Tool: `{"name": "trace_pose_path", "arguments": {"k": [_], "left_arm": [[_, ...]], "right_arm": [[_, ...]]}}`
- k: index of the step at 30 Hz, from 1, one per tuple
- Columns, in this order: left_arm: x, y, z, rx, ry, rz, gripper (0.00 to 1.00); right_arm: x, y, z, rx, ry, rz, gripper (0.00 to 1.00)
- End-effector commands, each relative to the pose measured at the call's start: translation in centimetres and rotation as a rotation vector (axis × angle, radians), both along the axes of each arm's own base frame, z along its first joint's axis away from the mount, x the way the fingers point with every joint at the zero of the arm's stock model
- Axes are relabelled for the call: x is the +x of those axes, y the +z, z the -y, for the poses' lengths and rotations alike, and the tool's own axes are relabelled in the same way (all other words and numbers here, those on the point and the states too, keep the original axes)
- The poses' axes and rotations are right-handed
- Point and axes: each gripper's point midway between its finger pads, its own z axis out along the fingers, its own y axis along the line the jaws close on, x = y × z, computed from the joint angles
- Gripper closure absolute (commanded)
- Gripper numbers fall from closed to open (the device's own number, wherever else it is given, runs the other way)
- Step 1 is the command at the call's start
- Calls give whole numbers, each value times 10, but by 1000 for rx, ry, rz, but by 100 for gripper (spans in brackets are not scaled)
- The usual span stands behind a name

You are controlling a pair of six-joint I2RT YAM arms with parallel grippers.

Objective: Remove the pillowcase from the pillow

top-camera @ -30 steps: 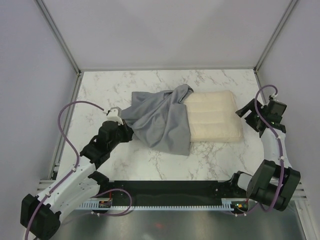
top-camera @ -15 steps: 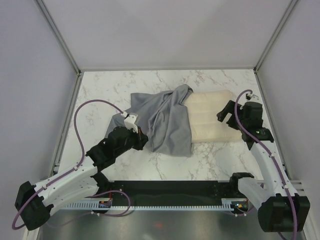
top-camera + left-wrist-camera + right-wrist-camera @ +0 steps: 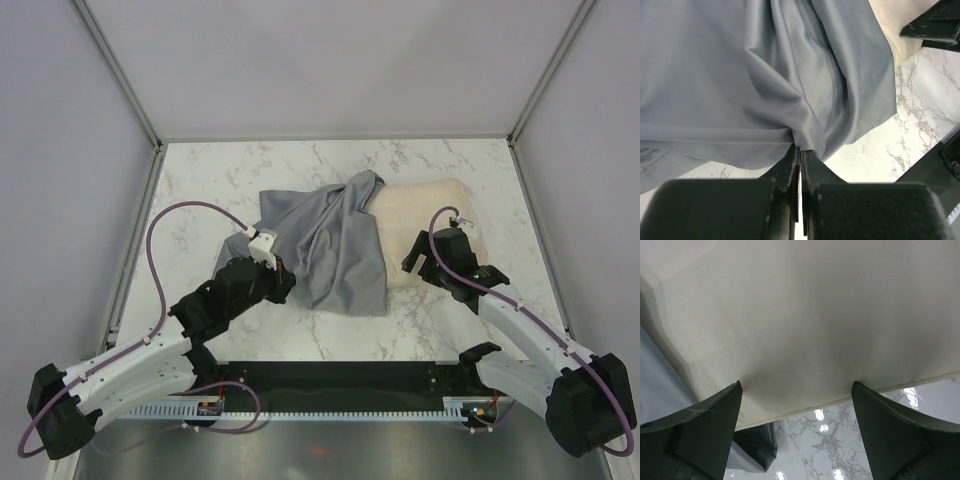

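Note:
The grey pillowcase (image 3: 325, 240) lies crumpled over the left end of the cream pillow (image 3: 425, 215) on the marble table. My left gripper (image 3: 283, 278) is shut on a fold of the pillowcase (image 3: 805, 110) at its near left edge; in the left wrist view its fingers (image 3: 812, 172) pinch the cloth. My right gripper (image 3: 413, 262) is open over the pillow's near edge; in the right wrist view the pillow (image 3: 805, 315) fills the gap between the wide-apart fingers (image 3: 710, 425), tips touching its surface.
The marble table (image 3: 240, 175) is bounded by white walls with metal posts at the back corners. A black rail (image 3: 340, 385) runs along the near edge between the arm bases. The right arm's gripper shows at the top right of the left wrist view (image 3: 935, 25).
My right arm has swung in from the pillow's right end to its near edge by the case. My left gripper has pulled the case's left edge nearer and slightly right.

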Motion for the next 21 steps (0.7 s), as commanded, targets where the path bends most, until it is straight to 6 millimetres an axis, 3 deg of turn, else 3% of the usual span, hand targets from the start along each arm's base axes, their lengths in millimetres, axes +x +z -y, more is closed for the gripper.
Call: {"name": "trace_pose_path", "arguments": {"k": [1,4,6,8,10,11,12,14,15,18,19,21], "left_arm": [[6,36,1,-15,-6,102,98],[4,41,3,-9,-20,121,98],[4,45,4,0,-22,136,85],[6,48,3,20,-13,144,67],[7,47,3,53,-2,148,53],[7,52,4,60,1,155,40],[8,50,4,80,7,151,36],[10,56,6,103,24,166,29],[11,57,7,109,28,167,28],[15,54,21,139,20,151,25],[17,40,30,182,12,127,24],[20,36,45,207,2,118,24]], "right_arm": [[11,-5,3,20,-104,31,2],[18,-21,8,-18,-140,5,2],[26,-28,7,-16,-159,15,2],[35,-31,5,-3,-174,43,6],[40,-38,3,-14,-172,26,23],[43,-39,1,-11,-169,30,31],[44,-43,0,-13,-164,19,49],[46,-44,-3,-7,-150,20,68],[46,-44,-5,0,-141,18,85],[45,-45,-7,-1,-123,14,100],[43,-47,-6,-3,-119,9,100],[41,-45,-8,4,-109,14,100]]}}
